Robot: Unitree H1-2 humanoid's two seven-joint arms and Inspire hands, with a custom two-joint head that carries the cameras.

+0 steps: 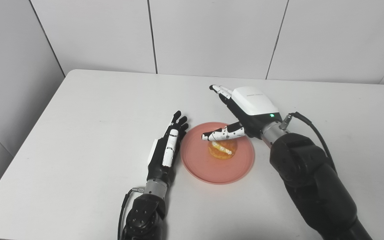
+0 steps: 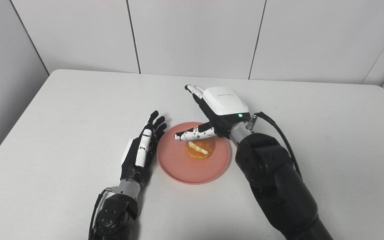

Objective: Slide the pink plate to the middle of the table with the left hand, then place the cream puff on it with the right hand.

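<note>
Left eye view: we see cream puff (image 1: 222, 149) sitting on pink plate (image 1: 217, 153), mid-table. Right hand (image 1: 245, 111) spread wide above, empty; left hand (image 1: 166, 150) flat, fingers apart, beside rim. Puff prob. soft, crushable; we'd hold sides lightly.

- The puff (image 1: 222, 149) sits on the plate (image 1: 198, 166), mid-table (image 1: 78, 116).
- The left hand (image 1: 167, 150) lies just left of the plate.
- The right hand (image 1: 245, 108) hangs over its far right edge.
</note>
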